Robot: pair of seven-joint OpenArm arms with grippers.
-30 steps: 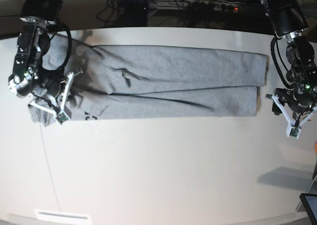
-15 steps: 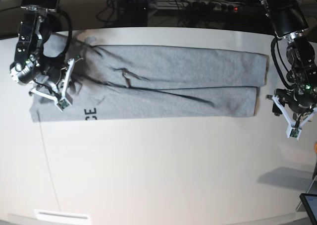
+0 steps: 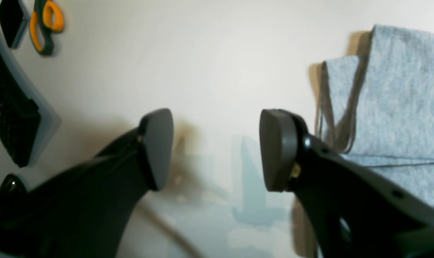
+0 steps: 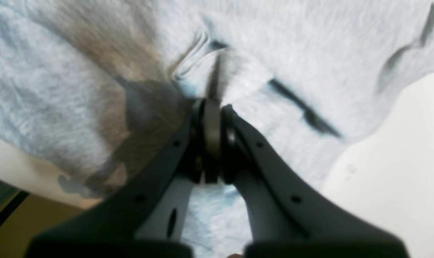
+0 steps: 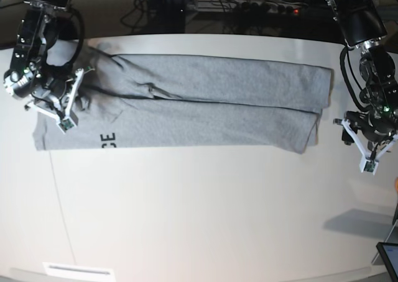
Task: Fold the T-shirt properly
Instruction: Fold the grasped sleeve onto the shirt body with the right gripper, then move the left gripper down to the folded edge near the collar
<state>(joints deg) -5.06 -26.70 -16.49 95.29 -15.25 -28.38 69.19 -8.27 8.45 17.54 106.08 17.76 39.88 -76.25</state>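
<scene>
Here the T-shirt [image 5: 186,111] lies as a long, narrow folded strip across the table [image 5: 205,220]. The right gripper [image 4: 212,141] is pinched tight on cloth at its lettered end; the left gripper [image 3: 217,150] hangs spread and empty beside the far end. With one end unheld, pulling could drag or skew the strip, and a thin pinch might slip.

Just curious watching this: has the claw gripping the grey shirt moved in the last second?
Yes. The right gripper, shut on the T-shirt, moved toward the table's far edge.
</scene>
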